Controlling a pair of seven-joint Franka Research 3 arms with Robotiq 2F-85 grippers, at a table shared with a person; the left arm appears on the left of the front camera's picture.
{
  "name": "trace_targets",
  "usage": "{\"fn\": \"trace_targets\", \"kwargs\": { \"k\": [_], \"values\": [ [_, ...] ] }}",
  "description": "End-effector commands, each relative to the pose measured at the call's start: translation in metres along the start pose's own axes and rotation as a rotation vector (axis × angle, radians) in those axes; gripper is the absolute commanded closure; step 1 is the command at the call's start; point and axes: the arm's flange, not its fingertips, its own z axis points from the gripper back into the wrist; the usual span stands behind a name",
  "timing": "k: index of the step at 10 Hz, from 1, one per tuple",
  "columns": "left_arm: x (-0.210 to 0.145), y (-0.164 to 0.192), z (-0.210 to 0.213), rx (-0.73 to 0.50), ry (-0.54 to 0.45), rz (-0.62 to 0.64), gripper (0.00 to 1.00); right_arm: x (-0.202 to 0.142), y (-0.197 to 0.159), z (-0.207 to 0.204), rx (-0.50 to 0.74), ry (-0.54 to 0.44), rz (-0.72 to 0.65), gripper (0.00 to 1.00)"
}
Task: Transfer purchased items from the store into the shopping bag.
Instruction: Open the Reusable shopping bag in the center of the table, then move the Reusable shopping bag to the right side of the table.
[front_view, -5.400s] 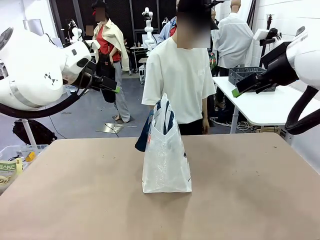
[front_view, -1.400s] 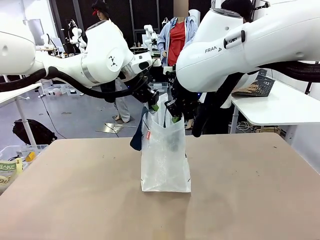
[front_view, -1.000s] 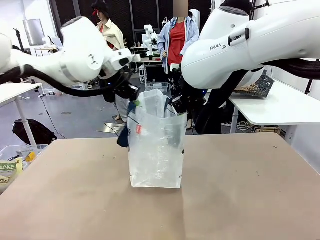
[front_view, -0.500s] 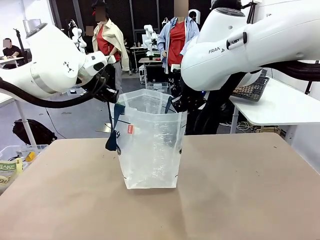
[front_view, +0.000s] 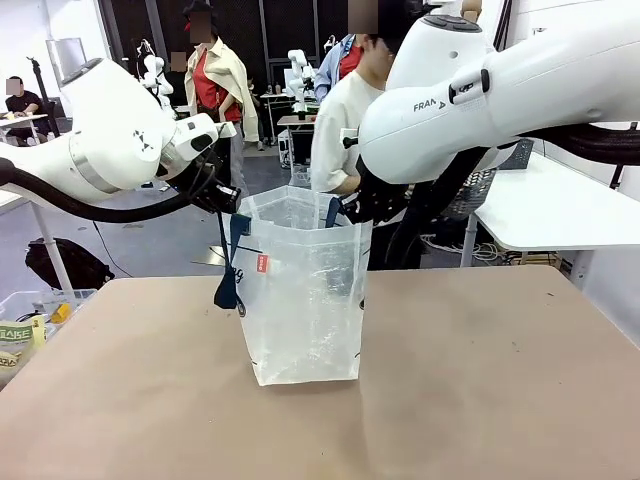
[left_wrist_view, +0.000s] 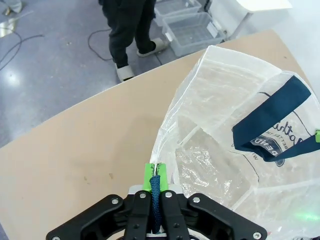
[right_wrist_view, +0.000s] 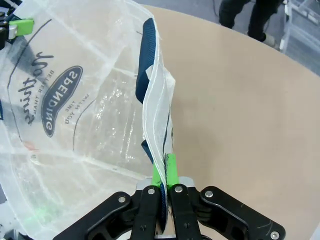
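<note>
- Firstly, the left hand (left_wrist_view: 156, 172) is pinched shut on the left rim of the shopping bag (front_view: 305, 300), with a dark blue strap handle (left_wrist_view: 155, 192) caught between its green pads.
- Below that hand, the strap's loop hangs outside the bag, beside a small red tag (front_view: 263, 263).
- Centrally, the clear bag stands upright on the counter (front_view: 500, 390), its mouth spread wide between both hands.
- A person in a white shirt (front_view: 345, 130) stands behind it.
- Rightward, the right hand (right_wrist_view: 165, 172) is clamped closed on the opposite rim and its blue strap.

The shopping bag (front_view: 305, 300) stands on the table (front_view: 500, 380), a person (front_view: 337, 130) behind.
</note>
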Motion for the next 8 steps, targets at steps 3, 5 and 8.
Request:
{"fn": "trace_targets", "kwargs": {
  "k": [3, 5, 8],
  "values": [
    [-0.0009, 0.0016, 0.0059, 0.011, -0.016, 0.011, 1.00, -0.0008, -0.0015, 0.0007, 0.016, -0.004, 0.007, 1.00],
    [-0.0009, 0.0016, 0.0059, 0.011, -0.016, 0.011, 1.00, -0.0008, -0.0015, 0.0007, 0.016, -0.004, 0.007, 1.00],
    [-0.0009, 0.0016, 0.0059, 0.011, -0.016, 0.011, 1.00, -0.0008, -0.0015, 0.0007, 0.016, -0.004, 0.007, 1.00]
  ]
}}
